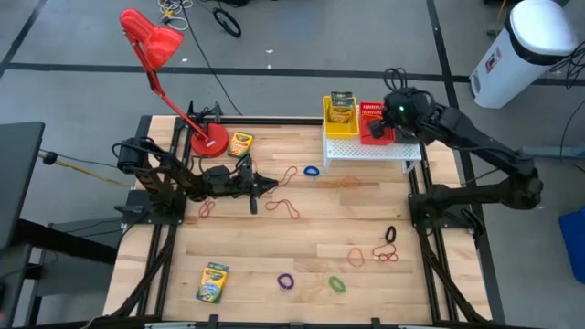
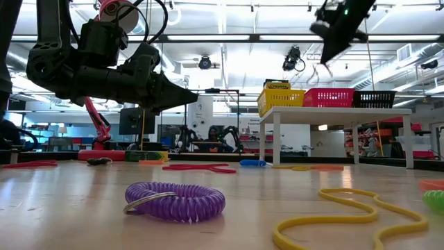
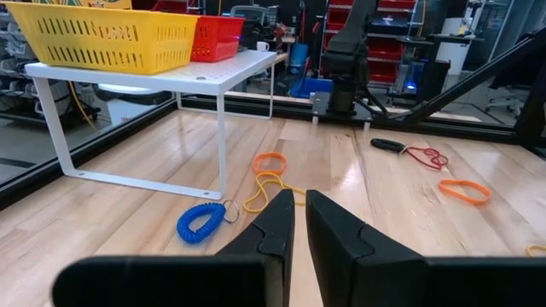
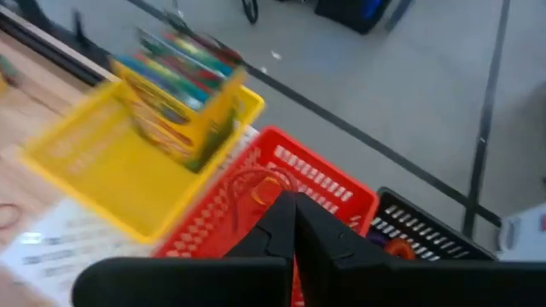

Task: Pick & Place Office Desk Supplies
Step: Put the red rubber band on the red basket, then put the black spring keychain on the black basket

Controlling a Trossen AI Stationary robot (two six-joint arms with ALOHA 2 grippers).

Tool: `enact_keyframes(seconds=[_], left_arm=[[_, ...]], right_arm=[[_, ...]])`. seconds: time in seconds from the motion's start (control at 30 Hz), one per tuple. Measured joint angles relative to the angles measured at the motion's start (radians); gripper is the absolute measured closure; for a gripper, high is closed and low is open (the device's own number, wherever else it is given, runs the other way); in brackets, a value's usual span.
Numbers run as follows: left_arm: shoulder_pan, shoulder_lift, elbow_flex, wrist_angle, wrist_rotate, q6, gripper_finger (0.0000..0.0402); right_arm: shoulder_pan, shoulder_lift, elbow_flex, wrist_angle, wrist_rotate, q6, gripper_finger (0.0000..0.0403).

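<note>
The right gripper [image 1: 382,128] hangs over the red mesh basket [image 4: 320,183], its fingers pressed together; in the right wrist view a thin reddish rubber band [image 4: 256,183] loops just at the fingertips, though whether it is pinched there cannot be told. The red basket sits on a small white shelf [image 1: 370,151] at the far right of the tabletop [image 1: 302,247], between a yellow mesh basket [image 1: 340,123] holding an upright crayon box [image 1: 342,105] and a black mesh basket [image 4: 418,230].

The left gripper [image 1: 270,186] reaches low over the tabletop's far-left part, its fingers nearly closed with a narrow gap and nothing between them. Ahead of it lie a blue coil band [image 3: 200,222] and an orange band [image 3: 270,162].

More loose bands are scattered over the near tabletop, among them a purple coil [image 2: 175,201]. One crayon box [image 1: 240,143] lies beside the red desk lamp [image 1: 164,64], another [image 1: 212,282] at the near left.
</note>
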Motion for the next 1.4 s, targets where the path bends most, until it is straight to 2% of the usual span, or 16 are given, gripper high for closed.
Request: enact_keyframes(seconds=[0.2,0.4,0.87,1.07,1.23,1.4], left_arm=[[0.000,0.000,0.000,0.000,0.000,0.000,0.0364],[0.000,0.000,0.000,0.000,0.000,0.000,0.0364],[0.000,0.000,0.000,0.000,0.000,0.000,0.0364],[0.000,0.000,0.000,0.000,0.000,0.000,0.0364],[0.000,0.000,0.000,0.000,0.000,0.000,0.0364],[0.000,0.000,0.000,0.000,0.000,0.000,0.0364]], right_arm=[[-0.079,0.060,-0.055,0.054,-0.025,-0.042,0.0396],[-0.096,0.087,-0.087,0.060,-0.035,-0.045,0.0384],[-0.086,0.074,-0.084,0.112,-0.028,-0.064,0.0278],[-0.050,0.072,-0.009,0.096,-0.023,-0.080,0.0253],[0.023,0.071,0.053,0.076,-0.020,-0.094,0.0274],[0.140,0.070,0.067,0.070,-0.020,-0.094,0.0348]])
